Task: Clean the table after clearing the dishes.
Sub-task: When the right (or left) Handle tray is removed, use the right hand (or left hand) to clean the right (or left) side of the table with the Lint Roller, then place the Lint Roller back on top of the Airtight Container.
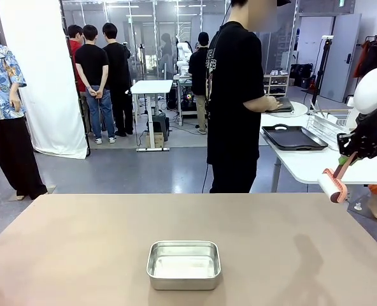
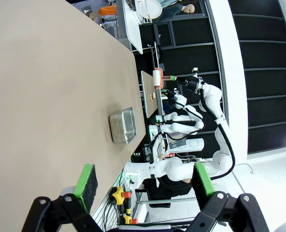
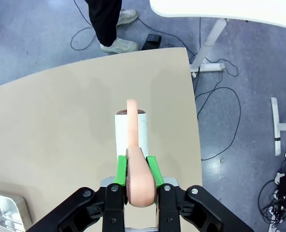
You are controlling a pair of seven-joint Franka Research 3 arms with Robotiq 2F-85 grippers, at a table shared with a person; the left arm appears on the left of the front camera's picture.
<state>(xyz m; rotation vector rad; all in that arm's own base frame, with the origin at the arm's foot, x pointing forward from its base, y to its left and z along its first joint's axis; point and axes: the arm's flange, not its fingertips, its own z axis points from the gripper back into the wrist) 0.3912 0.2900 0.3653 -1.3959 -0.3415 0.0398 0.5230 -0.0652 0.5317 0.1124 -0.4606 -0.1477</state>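
The left gripper [image 2: 143, 186] has its jaws spread wide, released, with nothing between them; one green pad [image 2: 88, 181] stands at one side and the other well apart from it. Beyond these fingers the taupe table [image 2: 46, 96] stretches away, and a steel pan [image 2: 123, 125] sits on it ahead of the fingertips, near the table's edge.

The right gripper [image 3: 136, 170] is clenched on the peach handle of a lint roller [image 3: 131, 130], the green pads pressing it from both sides. The handle runs out past the fingertips to the white roll, which hangs above the table near its corner. In the front view this gripper [image 1: 345, 159] holds the roller [image 1: 334, 185] up over the table's right edge, roll end lowest.

On the white side table, past the roller, lies a dark tray [image 1: 294, 137], and a person [image 1: 236, 102] stands beside it with a hand at a white plate [image 1: 289, 109].
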